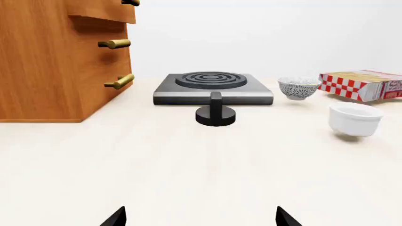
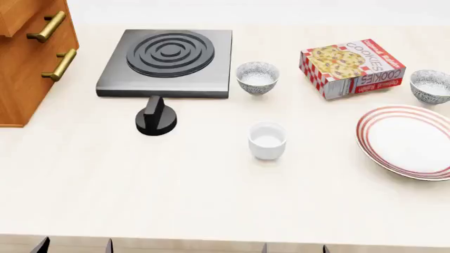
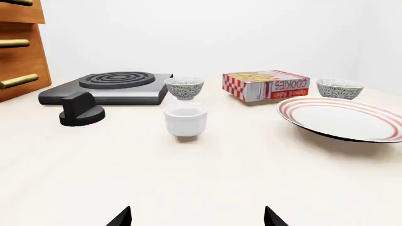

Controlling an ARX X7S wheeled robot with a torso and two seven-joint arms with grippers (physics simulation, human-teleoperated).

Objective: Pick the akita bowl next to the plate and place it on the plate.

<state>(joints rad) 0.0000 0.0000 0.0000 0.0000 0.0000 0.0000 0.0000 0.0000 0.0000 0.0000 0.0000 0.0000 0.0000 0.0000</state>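
Pale desk (image 2: pixel 176 190) is shown, with nothing picked up yet. Both pincers are held open and empty. Next, the bowl (image 2: pixel 430 86) by the plate (image 2: pixel 408 141) must be reached.

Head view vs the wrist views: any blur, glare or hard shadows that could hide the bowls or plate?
Head view: sharp, flat even light, no glare; the akita bowl and the plate are cut by the frame edge. Right wrist view: crisp, a soft dark shadow under the plate's near rim. Left wrist view: sharp, faint shadow under the white cup; plate out of frame.
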